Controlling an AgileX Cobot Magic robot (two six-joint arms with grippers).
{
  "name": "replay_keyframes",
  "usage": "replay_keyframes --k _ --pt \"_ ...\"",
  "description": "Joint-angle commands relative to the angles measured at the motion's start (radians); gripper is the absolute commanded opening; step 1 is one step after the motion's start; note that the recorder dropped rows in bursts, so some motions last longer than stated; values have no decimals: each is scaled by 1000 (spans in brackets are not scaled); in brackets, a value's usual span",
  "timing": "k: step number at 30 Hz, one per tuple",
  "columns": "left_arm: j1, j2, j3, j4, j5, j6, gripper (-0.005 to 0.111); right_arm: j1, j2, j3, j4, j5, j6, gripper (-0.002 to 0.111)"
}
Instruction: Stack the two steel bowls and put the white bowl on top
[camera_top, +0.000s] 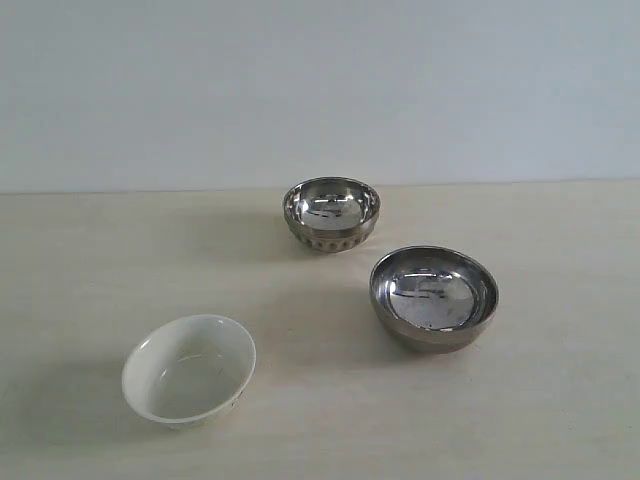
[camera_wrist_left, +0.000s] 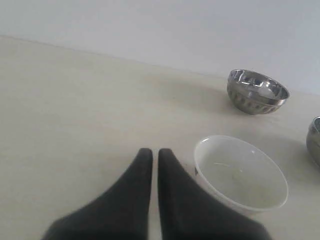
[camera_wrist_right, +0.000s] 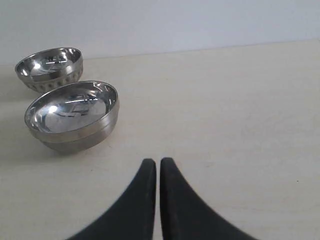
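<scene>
Three bowls stand apart on a pale surface (camera_top: 80, 260); both pincers are closed, holding nothing.
From left: the white bowl (camera_top: 189, 369) at the front, the ribbed steel bowl (camera_top: 331, 213) further back, and the larger steel bowl (camera_top: 433, 297) to the right. The left pincer (camera_wrist_left: 155, 152) is well short of the white bowl; the right pincer (camera_wrist_right: 158, 162) is well away from the larger steel bowl, both high above the table.

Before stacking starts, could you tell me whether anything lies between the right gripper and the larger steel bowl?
Nothing visible does: only bare table lies between the right gripper and the larger steel bowl; the ribbed bowl sits beyond.
</scene>
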Motion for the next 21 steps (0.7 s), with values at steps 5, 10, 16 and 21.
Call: replay_keyframes --k 5,10,16,21 --pt "2 -3 3 1 -4 -9 4 3 -5 -1 -4 -10 0 0" --pt "2 -3 3 1 -4 -9 4 3 -5 -1 -4 -10 0 0" --pt "2 -3 3 1 -4 -9 4 3 -5 -1 287 -9 229 0" --pt "2 -3 3 1 -4 -9 4 3 -5 -1 374 -9 291 0"
